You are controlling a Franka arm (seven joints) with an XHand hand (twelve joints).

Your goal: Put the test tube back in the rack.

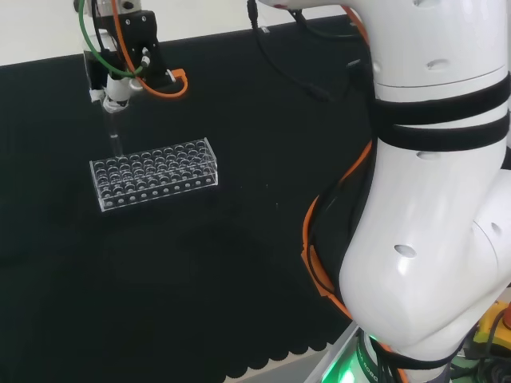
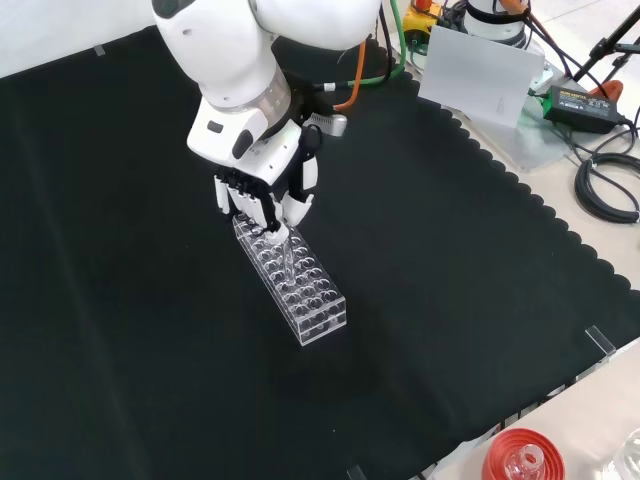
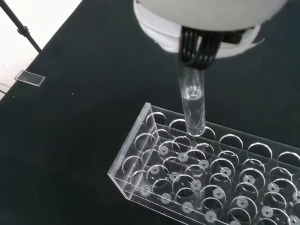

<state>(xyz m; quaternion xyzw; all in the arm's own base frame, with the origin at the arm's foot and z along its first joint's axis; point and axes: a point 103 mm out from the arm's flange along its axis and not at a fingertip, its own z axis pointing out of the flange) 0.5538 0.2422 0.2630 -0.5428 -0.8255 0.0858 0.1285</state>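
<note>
A clear plastic rack [image 1: 153, 173] [image 2: 292, 279] [image 3: 206, 178] with several rows of round holes lies on the black cloth. The hand [image 1: 120, 84] [image 2: 265, 200] [image 3: 206, 28] hangs over the rack's end, fingers curled round a clear glass test tube [image 1: 115, 137] [image 2: 285, 255] [image 3: 192, 101]. The tube stands upright with a little clear liquid in its lower part. Its rounded bottom is just above, or at the mouth of, a hole near the rack's end row in the wrist view. I cannot tell whether it touches the rack.
Black and orange cables [image 1: 295, 72] lie on the cloth near the arm in the head view. In the front view a red ribbed ring [image 2: 520, 458] sits past the cloth's scalloped edge, and a grey plate [image 2: 480, 75] with cables lies at the top right.
</note>
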